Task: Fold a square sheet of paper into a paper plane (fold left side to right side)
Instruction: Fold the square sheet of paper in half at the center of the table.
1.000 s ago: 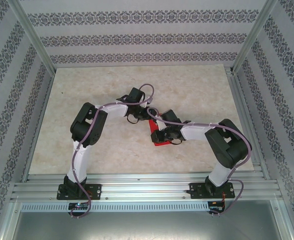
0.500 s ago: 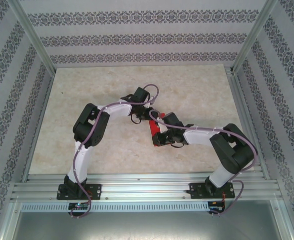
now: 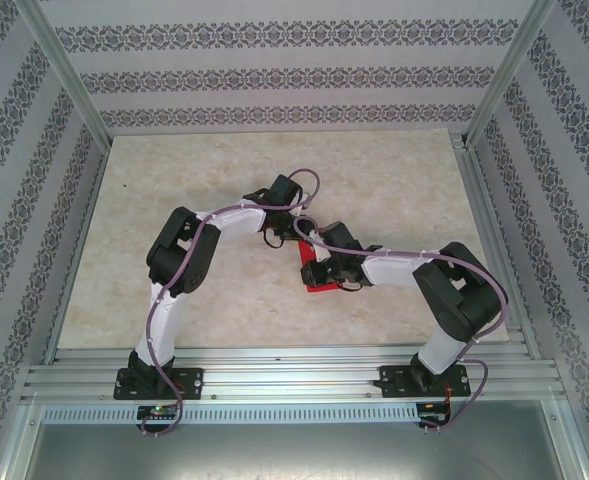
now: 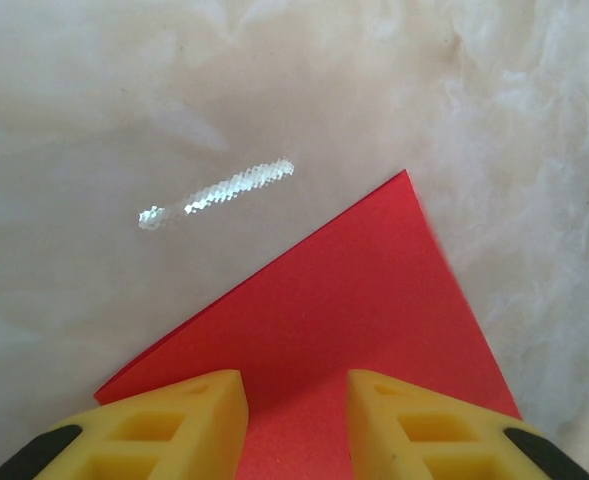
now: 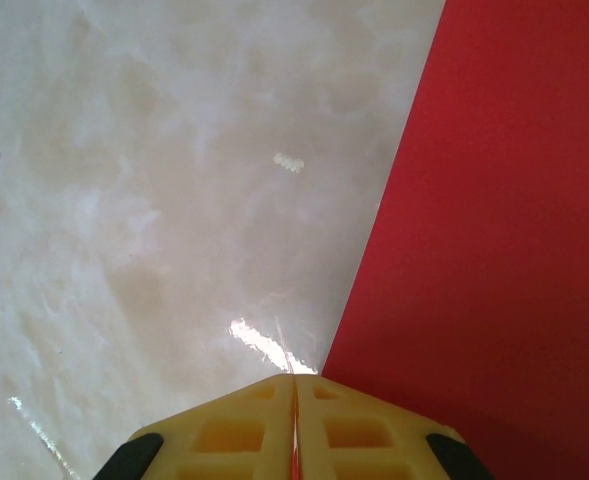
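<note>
1. A pale, glossy marbled table (image 3: pixel 174 180) sits inside patterned walls (image 3: pixel 274 70). The sheet of paper (image 3: pixel 325 288) lies mid-table.
2. The left gripper (image 4: pixel 296 392) hovers over one corner, fingers spread, holding nothing.
3. The right gripper (image 5: pixel 294 388) is pressed closed, seemingly pinching the sheet's edge.
4. The paper looks light, limp and prone to sliding; take it by an edge or corner.
5. The left arm (image 3: pixel 179 260) and right arm (image 3: pixel 454 290) crowd together above it, a likely hindrance.

The sheet of paper (image 4: pixel 374 300) is plain bright red, with straight edges and a sharp corner. It lies flat near the middle of the table (image 3: pixel 174 180).
</note>
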Tool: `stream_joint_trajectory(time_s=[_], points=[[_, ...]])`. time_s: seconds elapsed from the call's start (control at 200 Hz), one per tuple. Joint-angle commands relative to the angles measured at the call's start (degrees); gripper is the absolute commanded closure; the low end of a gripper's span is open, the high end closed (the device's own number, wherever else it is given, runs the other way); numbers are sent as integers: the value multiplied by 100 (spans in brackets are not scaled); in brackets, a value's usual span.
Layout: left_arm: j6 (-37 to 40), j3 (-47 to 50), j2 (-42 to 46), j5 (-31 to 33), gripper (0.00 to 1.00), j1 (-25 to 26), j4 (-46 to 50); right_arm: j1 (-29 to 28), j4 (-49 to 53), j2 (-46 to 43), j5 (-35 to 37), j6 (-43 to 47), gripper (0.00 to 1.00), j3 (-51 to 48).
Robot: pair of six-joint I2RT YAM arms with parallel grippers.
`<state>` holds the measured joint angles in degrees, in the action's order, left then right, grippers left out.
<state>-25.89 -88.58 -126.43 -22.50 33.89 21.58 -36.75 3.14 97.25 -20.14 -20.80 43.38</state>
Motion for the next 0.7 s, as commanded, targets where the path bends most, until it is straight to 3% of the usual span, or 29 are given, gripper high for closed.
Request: stream_joint_trajectory(time_s=[0.0, 0.39, 0.699], points=[[167, 251, -655, 629, 64, 55, 771, -84, 89, 112, 163, 186, 91, 10], [194, 221, -686, 751, 65, 48, 839, -318, 434, -650, -67, -154, 91, -1008], [209, 216, -676, 683, 65, 49, 822, -248, 873, -1360, -148, -257, 90, -918]])
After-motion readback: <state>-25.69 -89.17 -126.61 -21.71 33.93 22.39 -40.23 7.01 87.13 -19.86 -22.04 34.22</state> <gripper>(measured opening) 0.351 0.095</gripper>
